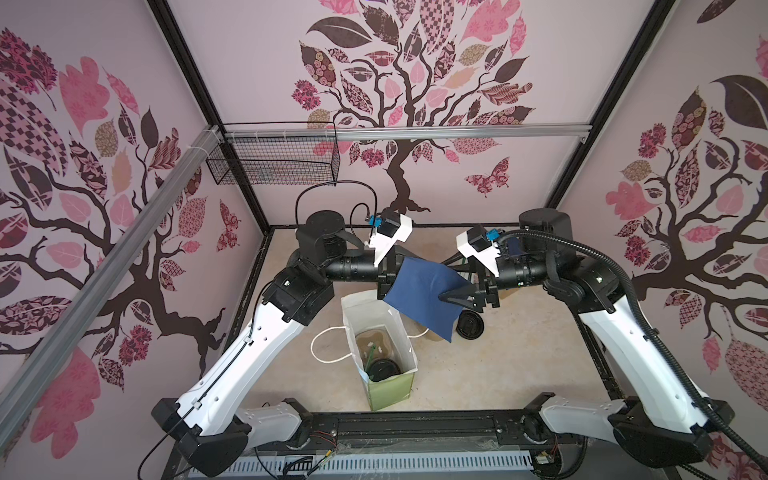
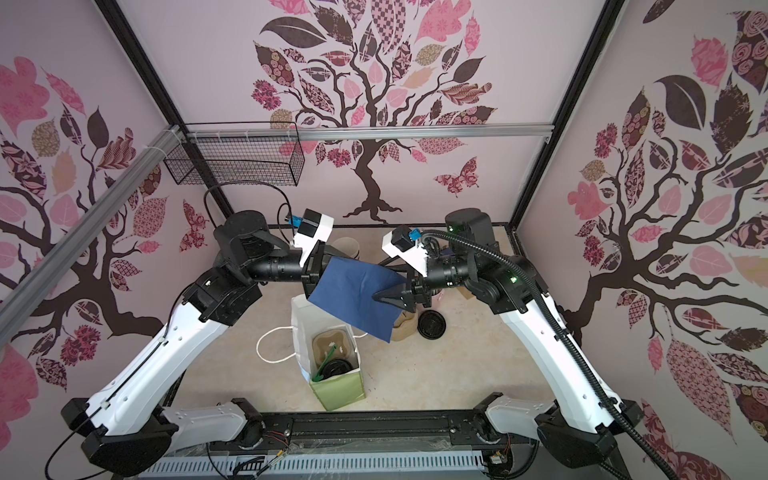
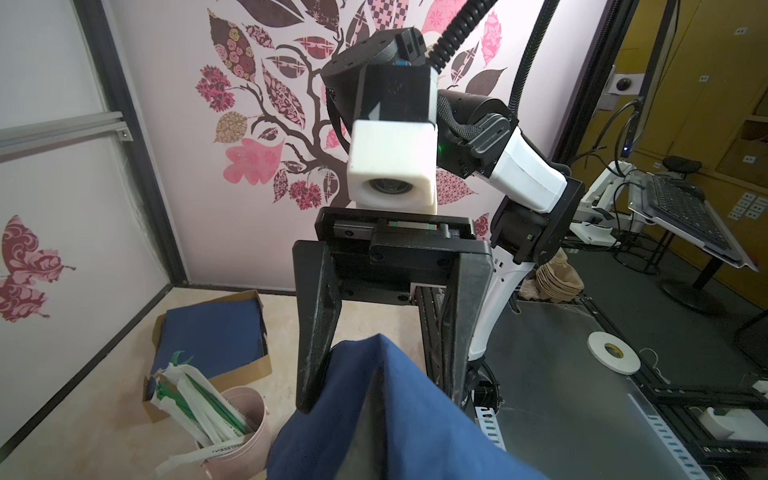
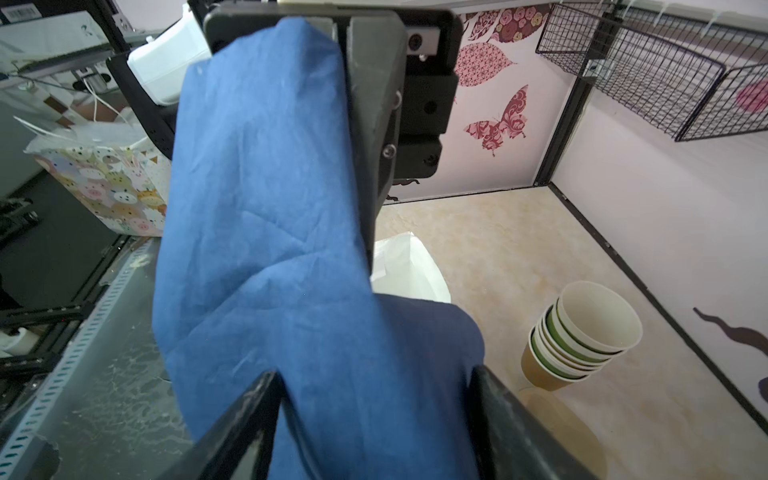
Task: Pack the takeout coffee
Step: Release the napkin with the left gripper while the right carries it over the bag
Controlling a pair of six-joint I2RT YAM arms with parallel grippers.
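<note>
Blue napkin (image 1: 419, 291) pinched in left pincer (image 4: 361, 245), jaws closed tight on one edge. Right pincer (image 3: 380, 401) faces it, jaws standing wide on either side of napkin's far corner, not clamped. Takeout coffee (image 1: 382, 369), black lid up, sits down inside paper bag (image 1: 390, 388), below both pincers and nearer the arm bases. Bag stands upright on worktop (image 1: 498, 365). Loose black lid (image 1: 469, 326) lies below right pincer.

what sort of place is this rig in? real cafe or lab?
Likely a lab test cell staged for takeout packing: decal-papered panel walls, stacked paper cups, a keyboard stand outside.
</note>
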